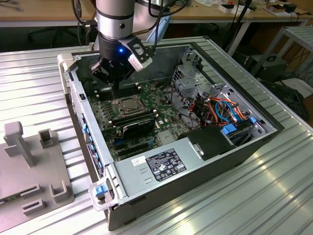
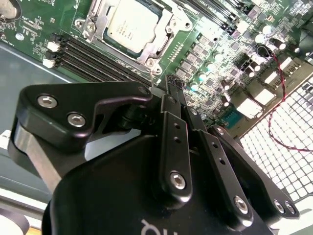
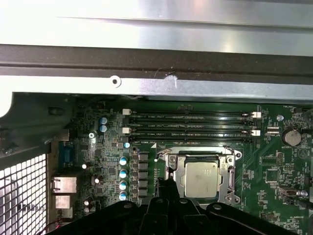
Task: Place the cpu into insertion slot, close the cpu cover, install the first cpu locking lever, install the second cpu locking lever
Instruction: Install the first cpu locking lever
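Observation:
The cpu point(image 1: 128, 103) point(image 2: 132, 24) point(image 3: 200, 178), a flat silvery square, lies in the insertion slot on the green board, and the slot itself is hidden beneath it. The cpu cover point(image 2: 96, 22) point(image 3: 226, 177), a thin metal frame, lies flat around the chip with the chip showing through its window. My gripper point(image 1: 113, 98) point(image 2: 170, 82) point(image 3: 163, 183) hangs just beside the socket, on the exterior view's left of it. Its black fingers point(image 2: 175, 132) are pressed together, shut, with nothing between them.
Long black memory slots point(image 3: 190, 125) point(image 2: 93, 56) run beside the socket. A black fan shroud point(image 1: 137, 125), a power supply point(image 1: 161, 164) and a drive cage point(image 1: 190, 78) crowd the case. The case wall point(image 3: 156, 58) rises close by. A grey fixture point(image 1: 29, 161) stands outside.

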### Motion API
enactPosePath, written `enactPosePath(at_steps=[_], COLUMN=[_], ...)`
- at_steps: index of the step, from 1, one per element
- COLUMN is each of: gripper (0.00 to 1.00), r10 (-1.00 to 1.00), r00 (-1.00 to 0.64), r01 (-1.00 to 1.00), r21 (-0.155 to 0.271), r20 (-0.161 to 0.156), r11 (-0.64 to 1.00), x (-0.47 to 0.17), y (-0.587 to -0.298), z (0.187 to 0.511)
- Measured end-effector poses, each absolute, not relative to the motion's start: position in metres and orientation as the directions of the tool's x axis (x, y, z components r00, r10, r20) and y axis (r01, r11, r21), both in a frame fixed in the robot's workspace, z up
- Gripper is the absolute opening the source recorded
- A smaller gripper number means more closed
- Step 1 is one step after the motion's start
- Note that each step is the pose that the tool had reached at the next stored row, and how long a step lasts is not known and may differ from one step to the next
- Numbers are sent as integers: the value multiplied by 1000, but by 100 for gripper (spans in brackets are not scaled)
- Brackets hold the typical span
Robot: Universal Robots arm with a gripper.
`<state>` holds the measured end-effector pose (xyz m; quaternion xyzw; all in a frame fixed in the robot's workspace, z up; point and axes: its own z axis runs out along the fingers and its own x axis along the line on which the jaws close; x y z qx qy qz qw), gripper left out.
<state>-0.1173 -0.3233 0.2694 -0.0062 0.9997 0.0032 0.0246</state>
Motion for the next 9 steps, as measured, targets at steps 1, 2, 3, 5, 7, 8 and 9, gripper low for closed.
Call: enactPosePath(at_steps=[1, 2, 3, 5, 7, 8, 9], gripper=[11, 11, 11, 11, 11, 11, 11], r10=[-12, -12, -12, -12, -13, -12, -12], r00=[-999, -999, -999, -999, -999, -999, -999], r01=[-13, -13, -13, -13, -13, -13, -13], r21=[6, 6, 6, 6, 6, 6, 6], r20=[-49, -49, -49, -49, -49, -49, -49], r11=[1000, 1000, 1000, 1000, 1000, 1000, 1000], x=[-118, -119, -121, -123, -127, -132, -135], y=[-323, -323, -323, -323, -323, -323, -323], z=[269, 269, 269, 269, 269, 269, 269])
